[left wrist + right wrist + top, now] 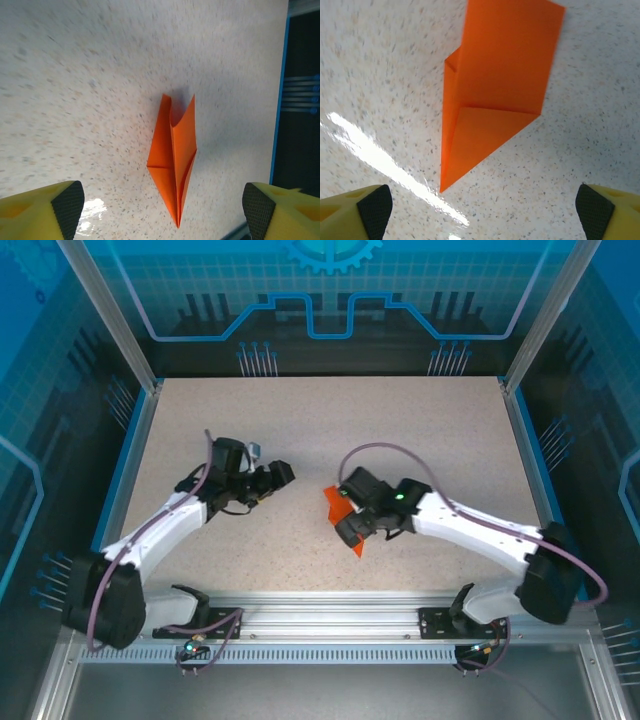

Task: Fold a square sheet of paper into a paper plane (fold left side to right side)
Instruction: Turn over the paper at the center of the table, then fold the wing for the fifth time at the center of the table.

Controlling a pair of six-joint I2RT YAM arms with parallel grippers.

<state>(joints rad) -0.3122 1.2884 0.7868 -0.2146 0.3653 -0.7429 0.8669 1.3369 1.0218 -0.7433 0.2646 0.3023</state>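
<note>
Orange paper (331,502) lies near the middle of the top view, a little to the right. It is partly under the right gripper (352,527). It is already a long pointed shape, not a flat square.

In the left wrist view the paper (172,165) sits in the middle. Its sharp tip points to the bottom of the frame. Two thin flaps stand up a bit at the top, with a V gap between them. A line runs down the middle.

In the right wrist view the paper (495,85) is in the upper middle. It looks flat and wide, with a triangle below a sharp cross fold.

I think the step now is to fold the left half over onto the right half. To do it well, one finger should slide under the thin left edge and lift it. The edges should meet evenly. Then press along the middle line. The other gripper should hold the paper down, because it is light and may slip.

The left gripper (162,209) has its fingers wide apart and holds nothing. The right gripper (484,210) is wide apart too.

The pads (67,202) are black and bumpy on yellow fingers. The table (300,420) is pale, speckled, smooth and a bit shiny.
</note>
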